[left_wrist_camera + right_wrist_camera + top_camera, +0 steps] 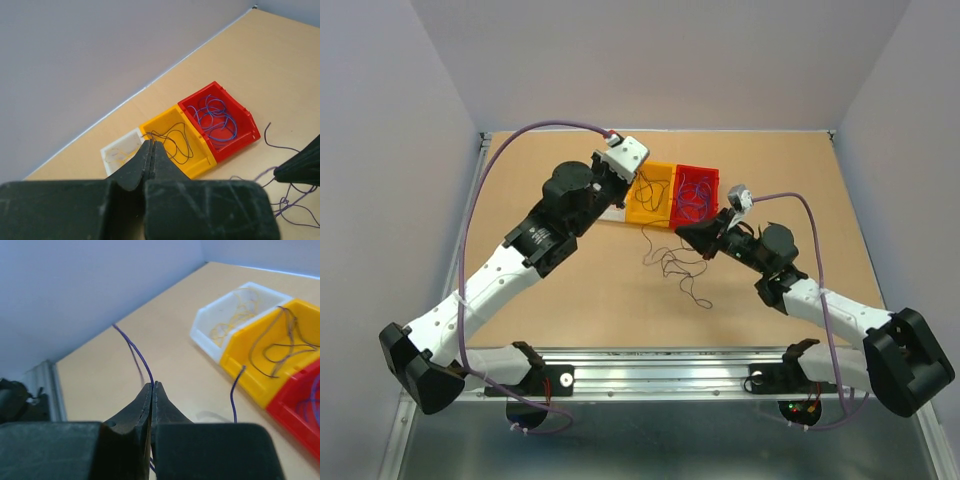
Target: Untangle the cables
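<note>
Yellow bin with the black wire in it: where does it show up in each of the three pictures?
Top external: yellow bin just above centre.
Left wrist: yellow bin at centre of the picture.
Right wrist: yellow bin right side, mid-height.
Shared landmark: red bin right beside it.

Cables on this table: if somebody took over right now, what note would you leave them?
Left jaws: shut, above the white bin and yellow bin; nothing clearly held.
Right jaws: shut on a purple cable.
Done: pale yellow cables in white bin, black cables in yellow bin, blue cables in red bin.
To do: loose tangle on the table, in front of the bins, to be pulled apart.
</note>
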Available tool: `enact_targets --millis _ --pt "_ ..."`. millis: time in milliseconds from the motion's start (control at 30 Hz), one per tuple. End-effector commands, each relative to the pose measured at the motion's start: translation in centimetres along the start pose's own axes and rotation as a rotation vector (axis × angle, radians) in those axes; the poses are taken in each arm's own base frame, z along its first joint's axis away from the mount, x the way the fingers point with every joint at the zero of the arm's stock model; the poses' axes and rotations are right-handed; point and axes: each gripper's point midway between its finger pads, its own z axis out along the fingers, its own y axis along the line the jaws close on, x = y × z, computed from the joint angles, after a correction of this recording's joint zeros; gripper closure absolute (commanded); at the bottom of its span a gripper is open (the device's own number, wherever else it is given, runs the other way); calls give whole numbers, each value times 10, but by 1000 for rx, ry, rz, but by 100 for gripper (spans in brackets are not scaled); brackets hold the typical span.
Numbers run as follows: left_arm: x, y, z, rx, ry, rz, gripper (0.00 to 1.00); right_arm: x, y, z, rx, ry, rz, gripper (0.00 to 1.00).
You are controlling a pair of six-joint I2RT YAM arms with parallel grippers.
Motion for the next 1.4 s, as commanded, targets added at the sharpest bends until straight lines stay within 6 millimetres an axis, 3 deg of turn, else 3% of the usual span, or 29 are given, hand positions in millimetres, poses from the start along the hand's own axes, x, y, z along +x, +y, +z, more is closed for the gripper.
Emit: enact_targets --millis 0,67,133,200,300,400,600,767,1000,1167,1367 --pt "-13 -11 0 174 -104 -102 100 -59 65 8 -269 -143 32 99" --pt "-2 -8 2 209 -91 -127 100 -61 61 8 -236 -162 32 99" --pt "3 -19 1 293 -92 -119 70 -57 53 12 -199 -153 34 100" --pt "14 -32 1 382 -87 -93 47 -54 48 17 -184 -135 27 99" --pt "31 -55 -4 524 -70 -47 35 -50 48 21 -195 -119 26 99" --pt "36 -65 -12 587 -75 -19 31 -48 44 23 -178 -119 28 99" --pt "39 -69 -32 622 -62 -15 27 -44 31 25 -119 -117 18 100" --pt "40 -67 -36 602 -34 -62 27 -43 26 27 -98 -116 14 99" --pt "44 -91 -45 748 7 -129 24 -42 16 30 -46 -121 19 100" --pt "63 -112 -38 826 76 -170 24 -43 8 34 -7 -130 24 99" --pt "62 -134 -47 894 88 -152 23 -44 -5 39 56 -140 21 100"
